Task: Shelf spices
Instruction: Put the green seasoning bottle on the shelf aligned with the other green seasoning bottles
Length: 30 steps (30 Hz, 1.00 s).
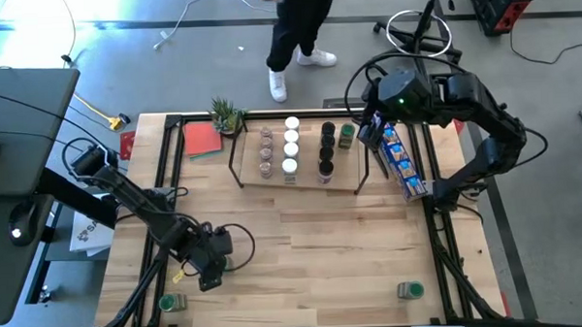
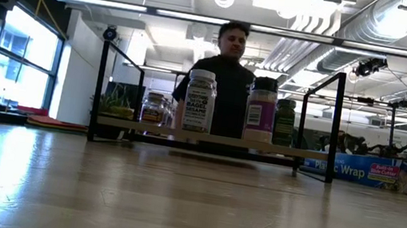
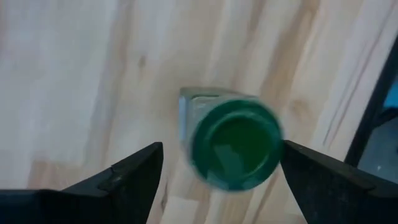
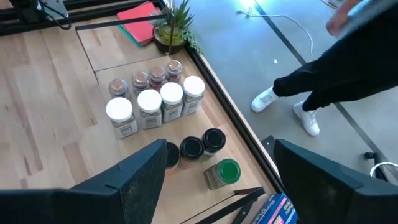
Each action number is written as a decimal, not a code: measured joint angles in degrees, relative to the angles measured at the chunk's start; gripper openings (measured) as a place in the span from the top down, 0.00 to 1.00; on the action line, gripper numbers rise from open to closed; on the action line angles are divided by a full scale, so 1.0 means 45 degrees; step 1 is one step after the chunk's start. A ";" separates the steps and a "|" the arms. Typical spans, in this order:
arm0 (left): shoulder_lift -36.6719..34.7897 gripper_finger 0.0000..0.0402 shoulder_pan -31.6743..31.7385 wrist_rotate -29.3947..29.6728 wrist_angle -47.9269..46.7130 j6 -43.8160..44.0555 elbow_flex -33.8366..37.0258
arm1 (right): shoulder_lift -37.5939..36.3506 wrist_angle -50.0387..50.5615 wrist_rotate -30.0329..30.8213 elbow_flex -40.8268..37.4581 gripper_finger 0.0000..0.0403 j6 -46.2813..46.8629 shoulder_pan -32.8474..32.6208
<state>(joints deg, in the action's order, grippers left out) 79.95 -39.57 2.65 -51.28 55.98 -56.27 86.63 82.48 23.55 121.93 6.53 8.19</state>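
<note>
Beyond your pale wooden tabletop (image 1: 304,250) a person in dark clothes and white shoes (image 1: 296,27) stands by the light-wood slanted rack with its thin black wire frame (image 1: 306,178), where small cylindrical spice jars with brownish, white, black and green lids (image 1: 291,144) sit in rows; one label reads "BAGEL SESAME", and the long blue box (image 2: 377,172) beside the rack reads "Wrap". Your left gripper (image 3: 221,171) hangs spread wide over a green-lidded jar (image 3: 233,146) near the table's front left corner, not pinching it. Your right gripper (image 4: 217,174) is spread above the rack's right end.

Overhead and table-level views sharing the shelf (image 1: 296,154); two wrist views, close, looking down.
</note>
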 joint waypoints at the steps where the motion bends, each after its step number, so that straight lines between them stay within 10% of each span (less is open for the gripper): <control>1: 0.0157 0.22 -0.0046 0.0006 0.0196 -0.0208 -0.0003 | 0.0000 0.0005 -0.0004 0.0000 0.28 0.0056 0.0000; 10: 0.1391 0.25 -0.0030 0.0171 0.0619 -0.0483 -0.0005 | 0.0000 0.0228 0.0000 -0.0005 0.28 0.0591 -0.0193; 17: 0.1412 0.52 0.0595 0.0021 0.1053 -0.1187 -0.0015 | 0.0000 0.0527 0.0053 0.0109 0.28 0.1063 -0.0830; 30: 0.2617 0.54 0.5931 -0.0470 0.1820 -0.6921 -0.3005 | -0.0795 0.1676 0.0336 0.0860 0.28 0.2843 -0.2098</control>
<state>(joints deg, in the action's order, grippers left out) 91.73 -12.88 0.53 -43.09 24.83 -69.80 83.05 90.02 25.06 125.80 19.33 -1.25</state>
